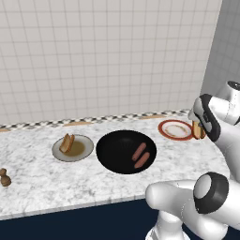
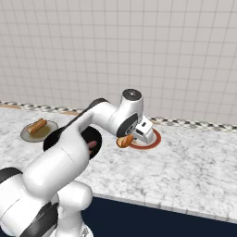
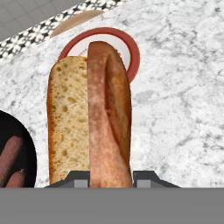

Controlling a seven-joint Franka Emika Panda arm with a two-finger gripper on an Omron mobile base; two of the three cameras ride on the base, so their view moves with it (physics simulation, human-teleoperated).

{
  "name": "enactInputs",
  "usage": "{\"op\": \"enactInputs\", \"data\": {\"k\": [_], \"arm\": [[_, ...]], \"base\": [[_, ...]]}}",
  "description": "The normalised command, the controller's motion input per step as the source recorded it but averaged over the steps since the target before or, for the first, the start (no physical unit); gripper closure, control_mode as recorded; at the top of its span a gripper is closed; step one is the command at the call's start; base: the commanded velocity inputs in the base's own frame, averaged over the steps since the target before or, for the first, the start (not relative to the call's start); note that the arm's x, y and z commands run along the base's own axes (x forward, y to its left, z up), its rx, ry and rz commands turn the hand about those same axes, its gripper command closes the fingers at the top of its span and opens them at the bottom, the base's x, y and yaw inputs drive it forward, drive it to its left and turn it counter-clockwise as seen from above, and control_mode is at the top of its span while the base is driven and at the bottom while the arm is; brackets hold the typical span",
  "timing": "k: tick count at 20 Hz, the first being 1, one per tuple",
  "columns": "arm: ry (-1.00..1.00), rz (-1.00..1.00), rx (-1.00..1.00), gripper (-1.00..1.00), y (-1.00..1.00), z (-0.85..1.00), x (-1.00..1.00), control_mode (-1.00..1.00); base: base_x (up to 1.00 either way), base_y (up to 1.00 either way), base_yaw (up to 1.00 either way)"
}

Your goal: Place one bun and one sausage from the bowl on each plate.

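The tool (image 3: 111, 177) was pinching a bun (image 3: 89, 122) around its middle; it looked light and squishy, so a mid-length hold seemed safer. The red-rimmed plate (image 3: 131, 48) lay beyond at 12 o'clock, sausages (image 1: 139, 155) in the black bowl (image 1: 112, 154).

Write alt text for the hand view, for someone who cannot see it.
A bun, gripped by the robot's fingers, hangs over a marble counter near a white plate with a red rim. Two sausages lie in a black bowl at the left edge.
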Motion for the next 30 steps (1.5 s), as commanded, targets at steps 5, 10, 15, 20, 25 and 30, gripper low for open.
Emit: {"op": "enactInputs", "data": {"k": [5, 10, 15, 20, 25, 30], "arm": [[0.15, -0.07, 0.06, 1.00, 0.00, -0.08, 1.00, -1.00], [0.06, -0.13, 0.00, 1.00, -0.10, -0.39, 1.00, -1.00], [0.06, -0.12, 0.00, 1.00, -0.05, -0.96, 1.00, -1.00], [0.08, -0.08, 0.00, 1.00, -0.38, -0.61, 0.97, -1.00], [0.11, -0.01, 0.00, -1.00, -0.49, -0.63, 0.67, -1.00], [0.02, -0.03, 0.04, -1.00, -0.18, -0.11, 0.30, -1.00]], "base": [[0.00, 0.00, 0.00], [0.00, 0.00, 0.00], [0.00, 0.00, 0.00], [0.00, 0.00, 0.00], [0.00, 0.00, 0.00], [0.00, 0.00, 0.00]]}}
